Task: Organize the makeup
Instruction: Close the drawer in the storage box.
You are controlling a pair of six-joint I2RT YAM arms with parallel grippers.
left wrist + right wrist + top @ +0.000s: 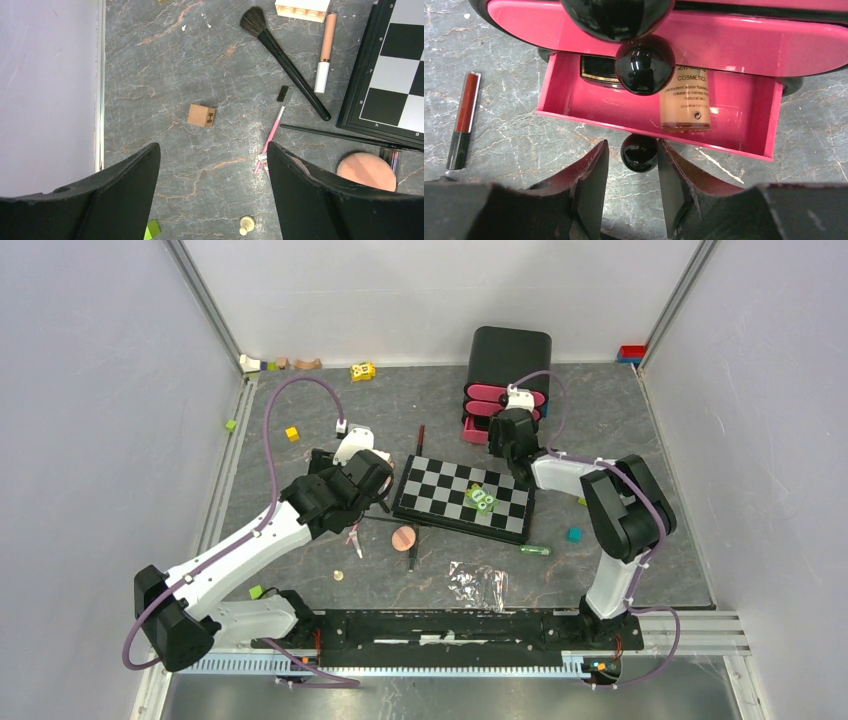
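Over at the far side, the right gripper [633,145] was down at the drawer unit [512,350], lined up on the black knob [639,152] of the bottom pink drawer [574,107]. That drawer stood pulled out, which made sense: it was where the makeup was going. A peach foundation tube [685,102] lay inside it, and a black compact [596,72] sat tucked at the back. The fingers [584,180] were set narrow, one on each side of the knob. Whether they actually pinched it, I could not tell. A red lip gloss [464,117] lay on the table just left of the drawer.

The left gripper [214,150] hung over the loose pile, fingers [125,185] spread wide, holding nothing and touching nothing. Directly beneath the gap sat a wooden cube [201,115], not makeup. The real targets lay just to its side: the pink pencil [272,132] nearest, the black long-handled brush [287,62] beyond it, a peach-and-white stick [325,50] beside the chequered board [395,70], and the round puff [366,170] close against the board's edge. That wide spread looked to me like a hand picking its first target.
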